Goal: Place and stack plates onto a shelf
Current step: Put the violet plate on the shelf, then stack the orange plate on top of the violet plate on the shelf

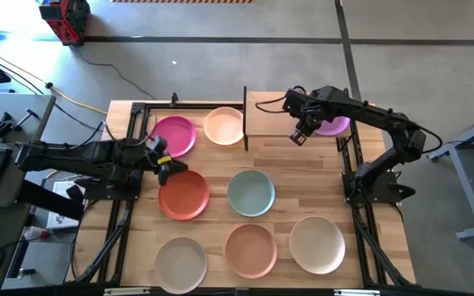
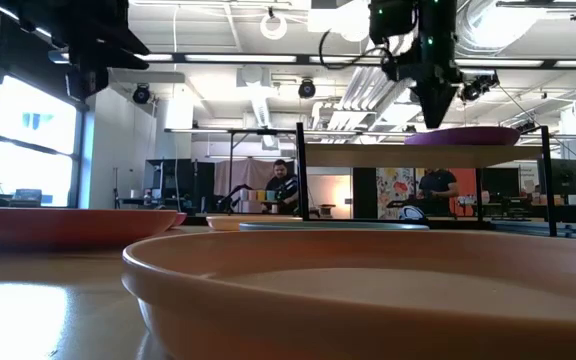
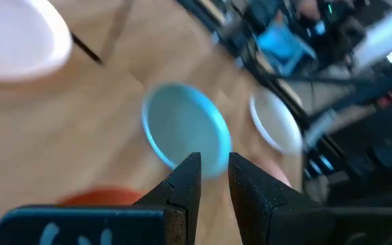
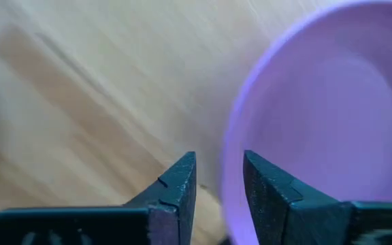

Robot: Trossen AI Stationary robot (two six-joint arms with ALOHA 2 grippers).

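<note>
- Light-wood tabletop [image 1: 295, 197] carries 7 plates; the purple plate [image 1: 336, 125] sits on the shelf [image 1: 274, 123].
- Right pincer [image 1: 299, 136] apart beside it, left pincer [image 1: 174, 170] slightly apart, empty.
- Concrete floor [image 1: 220, 57], 2 people [image 2: 286, 187] behind.

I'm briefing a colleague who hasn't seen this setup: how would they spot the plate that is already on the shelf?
Find the shelf, the small raised light-wood board at the table's far edge on the right arm's side. On its right end, beside the right gripper, lies the purple plate. It is the only plate up on that board; the magenta plate and the rest lie on the table.
</note>
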